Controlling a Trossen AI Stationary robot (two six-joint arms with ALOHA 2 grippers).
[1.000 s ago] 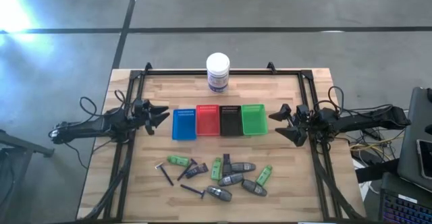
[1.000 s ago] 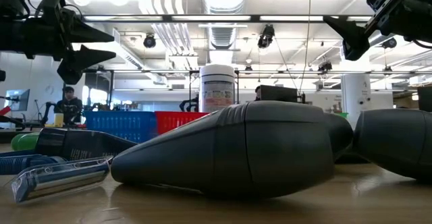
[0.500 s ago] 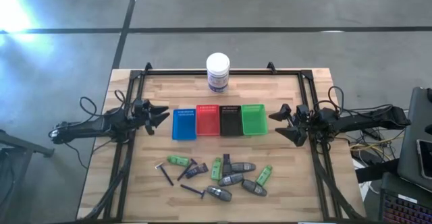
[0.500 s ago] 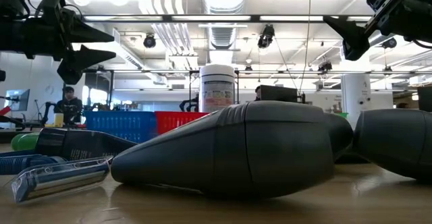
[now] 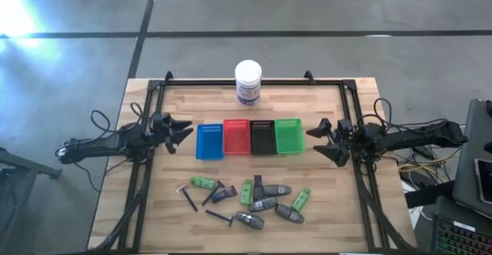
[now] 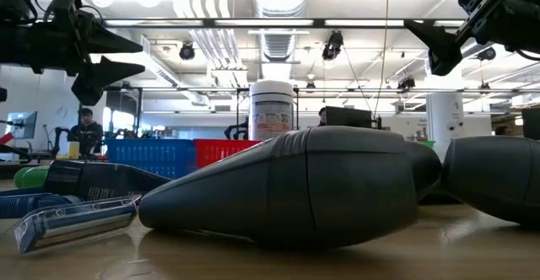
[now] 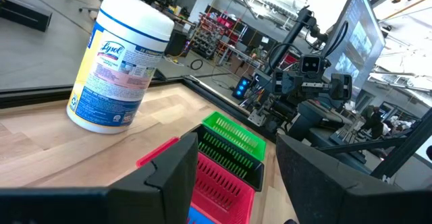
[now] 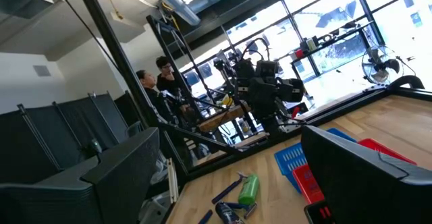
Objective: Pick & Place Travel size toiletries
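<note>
Toiletries lie scattered on the wooden table (image 5: pixel 154 216) in front of the row of four trays, all loose. Left of the blue tray (image 5: pixel 209 141) the left gripper (image 5: pixel 183 133) hovers with fingers spread, holding nothing. Below that tray lie a razor (image 5: pixel 187 197) and a green tube (image 5: pixel 203 183); below the black tray (image 5: pixel 262 137) sit grey mini bottles (image 5: pixel 264 204); below the green tray (image 5: pixel 289 135) lies another green tube (image 5: pixel 300 200). Right of the green tray the right gripper (image 5: pixel 317 140) hangs released, empty. Behind the red tray (image 5: pixel 235 137) stands a Lysol wipes canister (image 5: pixel 248 81).
</note>
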